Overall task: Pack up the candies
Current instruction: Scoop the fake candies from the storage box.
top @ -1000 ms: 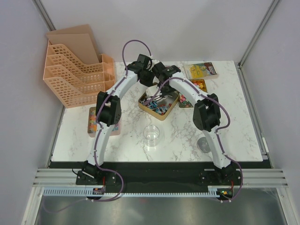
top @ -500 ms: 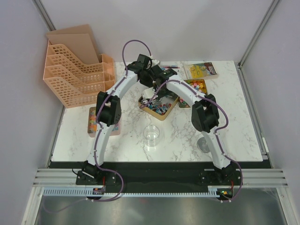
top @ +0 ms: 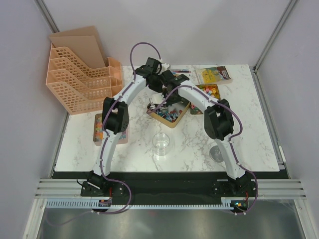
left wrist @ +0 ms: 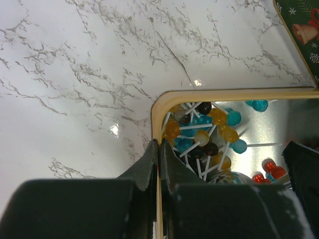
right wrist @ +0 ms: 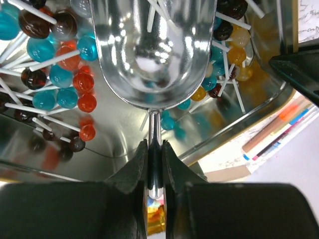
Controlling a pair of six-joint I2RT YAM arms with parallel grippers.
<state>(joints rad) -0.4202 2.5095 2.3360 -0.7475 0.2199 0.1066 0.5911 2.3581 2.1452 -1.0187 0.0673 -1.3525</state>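
Past the clear cup (top: 161, 143), both grippers work at the tin (left wrist: 224, 93) of candies (right wrist: 55, 74).
The cup stands alone on the marble. Beyond it, the gold-rimmed tin holds the candies, round sweets on white sticks. The left gripper (left wrist: 158, 149) is pinched tight on the tin's wall. The right gripper (right wrist: 154, 149) clamps the handle of a metal scoop (right wrist: 157, 55), whose bowl lies over the candies.

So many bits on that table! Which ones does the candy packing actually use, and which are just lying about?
In use: candies, tin pinched by left gripper, scoop held by right gripper, probably the clear cup.
Lying about: orange file racks, pens, printed box.
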